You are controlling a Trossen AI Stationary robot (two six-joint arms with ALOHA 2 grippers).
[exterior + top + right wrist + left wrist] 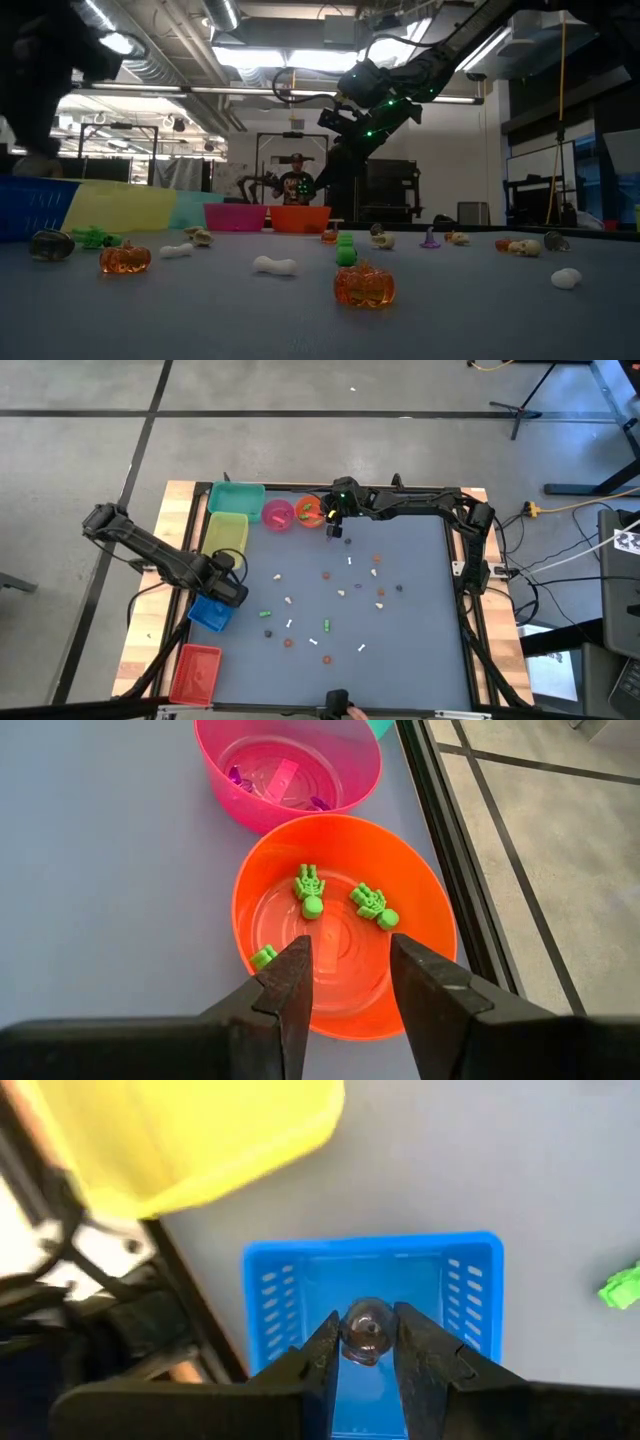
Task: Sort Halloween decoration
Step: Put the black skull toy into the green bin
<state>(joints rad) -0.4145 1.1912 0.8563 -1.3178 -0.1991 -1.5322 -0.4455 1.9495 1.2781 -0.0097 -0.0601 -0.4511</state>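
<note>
My left gripper (368, 1348) hangs over the blue bin (300, 1280) at the table's left edge, shut on a small dark, glossy, rounded decoration (367, 1332). In the high view this gripper (232, 592) stands just beside the blue bin (208, 615). My right gripper (350, 970) is open and empty above the orange bowl (420, 920), which holds three green skeleton figures (310, 892). Several tiny white, orange, green and dark decorations (340, 595) lie scattered on the grey mat, some showing in the low view (364, 285). My left gripper pinches the small dark rounded decoration by its two sides (352, 1338) between the two fingertips. The fingers point down from above. The piece is lifted clear, over the inside of the blue bin.
Along the left edge stand a teal bin (236, 498), a yellow bin (226, 532) and a red bin (196, 672). A pink bowl (278, 513) with purple pieces sits beside the orange bowl (309, 512) at the far edge. A person (293, 180) stands in the room behind.
</note>
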